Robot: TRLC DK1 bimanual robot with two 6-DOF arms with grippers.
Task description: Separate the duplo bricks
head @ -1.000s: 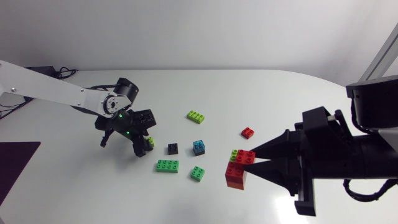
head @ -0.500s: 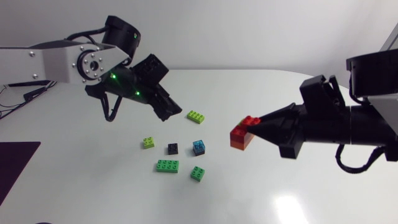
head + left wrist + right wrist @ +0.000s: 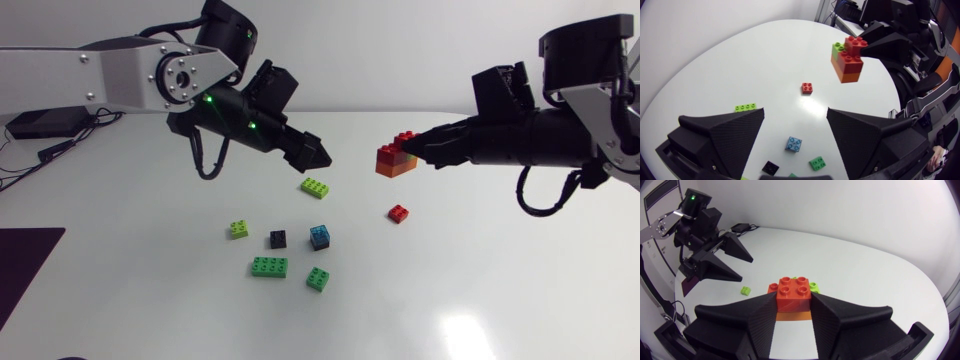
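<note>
**Head view.** The right gripper is pinched on a joined stack of red, orange and lime plastic duplo bricks, held in the air above the white table. The left gripper hangs near the stack, not touching it. Seven loose bricks lie apart on the table, among them a small red square brick and a flat lime brick.

**Left wrist view.** The left gripper has its fingers spread wide, with nothing between them. The stack is ahead of them and raised.

**Right wrist view.** Both fingers press the stack from two sides, with the red brick uppermost.

**Assessment.** The loose bricks appear single, so most of the task looks done. The held stack is the only joined piece seen and is not yet pulled apart.
</note>
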